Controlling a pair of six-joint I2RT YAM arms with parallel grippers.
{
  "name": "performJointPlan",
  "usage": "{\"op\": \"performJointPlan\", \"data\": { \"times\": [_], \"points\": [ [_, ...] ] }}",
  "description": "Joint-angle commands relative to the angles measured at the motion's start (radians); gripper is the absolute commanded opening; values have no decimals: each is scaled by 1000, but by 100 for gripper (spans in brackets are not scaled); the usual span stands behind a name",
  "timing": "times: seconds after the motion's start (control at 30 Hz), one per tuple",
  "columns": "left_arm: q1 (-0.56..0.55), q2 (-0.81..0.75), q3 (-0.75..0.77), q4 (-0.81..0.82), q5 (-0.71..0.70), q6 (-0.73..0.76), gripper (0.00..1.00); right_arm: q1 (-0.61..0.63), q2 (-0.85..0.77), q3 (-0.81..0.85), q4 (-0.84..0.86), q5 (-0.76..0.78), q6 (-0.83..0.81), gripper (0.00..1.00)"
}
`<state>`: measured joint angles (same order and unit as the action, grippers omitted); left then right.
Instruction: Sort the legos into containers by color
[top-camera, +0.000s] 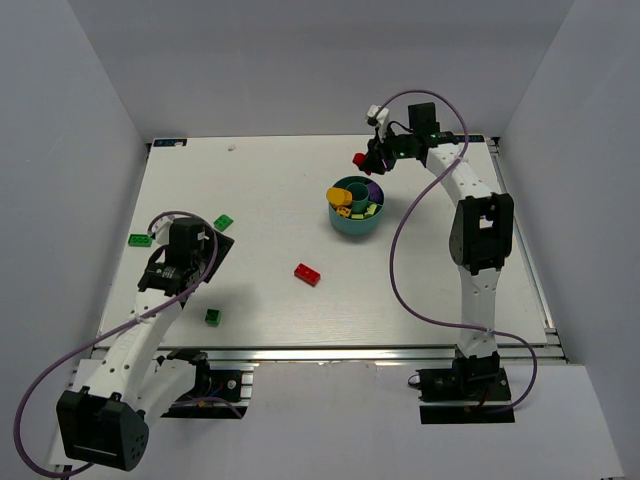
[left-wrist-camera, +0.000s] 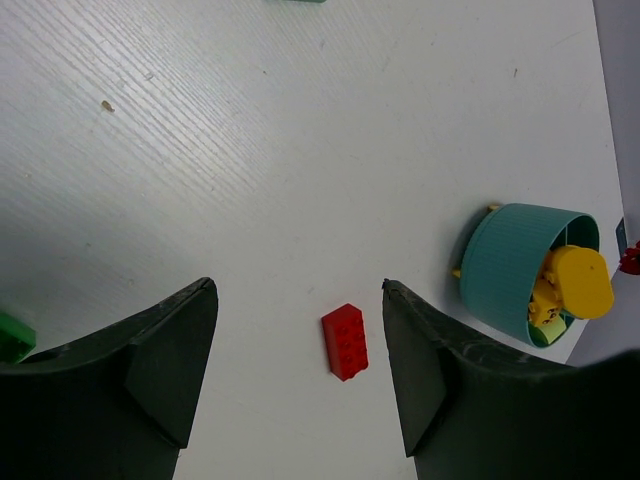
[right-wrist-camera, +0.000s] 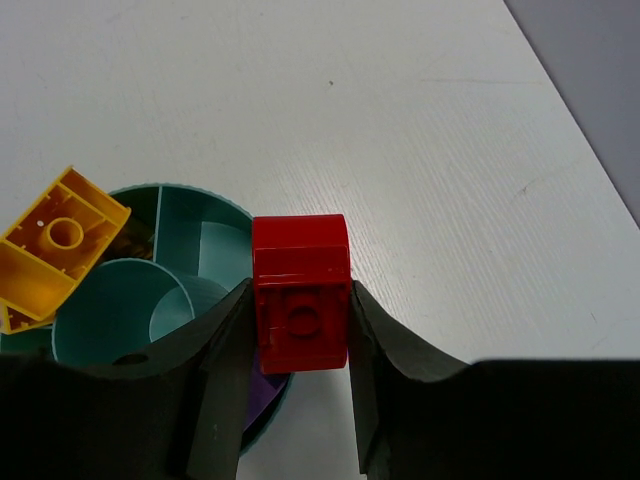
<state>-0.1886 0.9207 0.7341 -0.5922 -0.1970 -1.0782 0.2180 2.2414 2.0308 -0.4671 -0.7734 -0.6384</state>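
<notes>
On the far left of the table (top-camera: 420, 290) lies a lime green brick (top-camera: 140, 240). Just right of it hangs the left gripper (top-camera: 172, 262); from above, its fingers are hidden under the wrist. Its own camera shows the fingers (left-wrist-camera: 160, 360) spread wide with nothing held. Between them you see bare table and, further off, the loose red brick (top-camera: 307, 274). In that view one green bit is cut off at the left edge and another at the top edge.

A green brick (top-camera: 224, 222) lies just past this gripper on the far right side; a dark green brick (top-camera: 213, 316) lies nearer, by the table's near edge. The loose red brick lies flat in the middle, well apart from both grippers.

Right of the middle stands the teal dish (top-camera: 355, 230). A big yellow brick (top-camera: 340, 196) sits tilted on top and hides part of the wells. A purple brick (top-camera: 372, 190) lies in a far right well; in the right wrist view it is mostly hidden under the fingers. More yellow bits lie inside, too small to count.

By the far rim of the dish is the right gripper (top-camera: 372, 158). Its two fingers squeeze the held red brick (right-wrist-camera: 300, 270) from both sides. I cannot tell if it hangs right over the dish or just beside it.
</notes>
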Motion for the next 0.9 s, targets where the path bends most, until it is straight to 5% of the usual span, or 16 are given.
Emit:
{"op": "performJointPlan", "data": {
  "times": [0.0,0.87],
  "points": [
    [5,-20,-12,-3,7,0,77,-8,-13,31,94,-67,77,0],
    [6,40,33,-17,11,21,77,6,50,-17,154,-170,175,5]
  ]
}}
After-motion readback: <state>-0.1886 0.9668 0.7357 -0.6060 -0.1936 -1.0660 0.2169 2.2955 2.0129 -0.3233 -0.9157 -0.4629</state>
